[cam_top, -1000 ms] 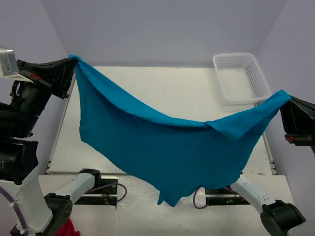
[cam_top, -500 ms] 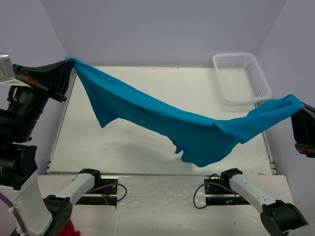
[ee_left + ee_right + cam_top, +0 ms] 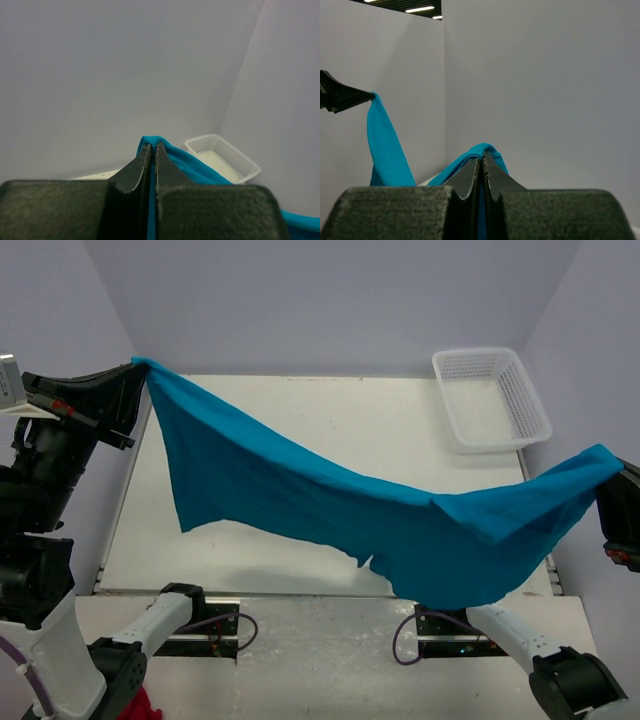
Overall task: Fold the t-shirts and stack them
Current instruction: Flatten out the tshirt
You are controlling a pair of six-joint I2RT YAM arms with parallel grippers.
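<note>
Seen from above, the left pincer point(image 3: 141, 366) is clamped on one end of the teal t-shirt point(image 3: 330, 505), raised over the far left corner of the tabletop point(image 3: 340, 415). The right pincer point(image 3: 612, 462) is clamped on the other end, out past the tabletop's right edge. Between the two pincers the t-shirt hangs as a sagging band, and its deepest droop lies nearer the right pincer, over the near edge. A white mesh basket point(image 3: 490, 398) sits beyond the right pincer at the far right corner, apart from the cloth.

In the left wrist view, the left pincer point(image 3: 151, 145) has its jaws pressed together on a small bunch of teal fabric at the tips. The t-shirt point(image 3: 180, 162) runs off below and to the right of them, and the basket point(image 3: 222, 157) lies beyond on the right.

In the right wrist view, the right pincer point(image 3: 482, 157) is likewise closed on a hump of the t-shirt point(image 3: 385, 145). The cloth leads left and upward to the left pincer point(image 3: 342, 95).
</note>
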